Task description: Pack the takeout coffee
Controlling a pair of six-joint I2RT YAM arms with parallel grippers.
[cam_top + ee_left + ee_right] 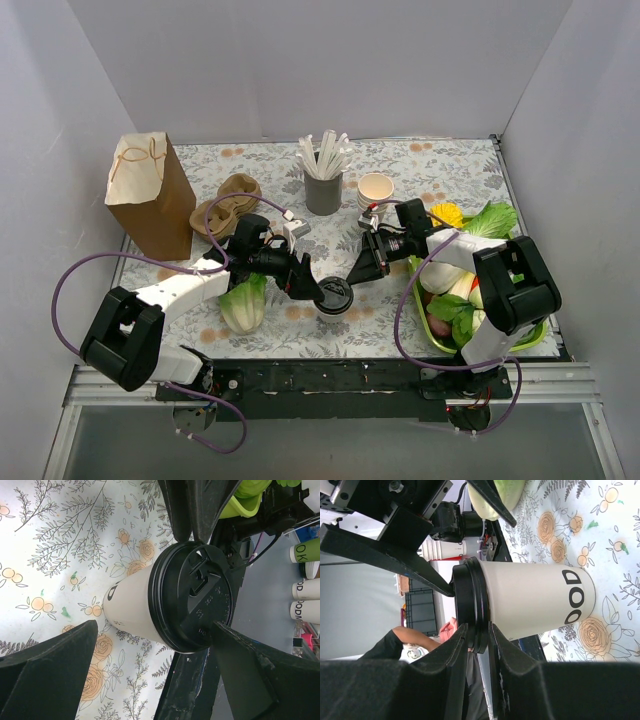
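Note:
The takeout coffee [335,296], a cream-white cup with a black lid, stands near the table's front edge between both grippers. In the right wrist view my right gripper [477,630] is slightly open, its fingertips against the rim of the black lid [470,600], above the cup's wall [535,600]. In the top view that gripper [356,274] reaches in from the right. My left gripper [312,290] is open. In its wrist view the left gripper [155,625] straddles the cup [135,607], with one fingertip [220,630] against the lid [200,600].
A brown paper bag [150,195] stands at the back left, with a brown crumpled piece [228,205] beside it. A grey cup of white sticks [323,185] and stacked lidless cups [375,190] are at the back. A cabbage [243,302] lies at the left. A green tray [535,335] of vegetables is at the right.

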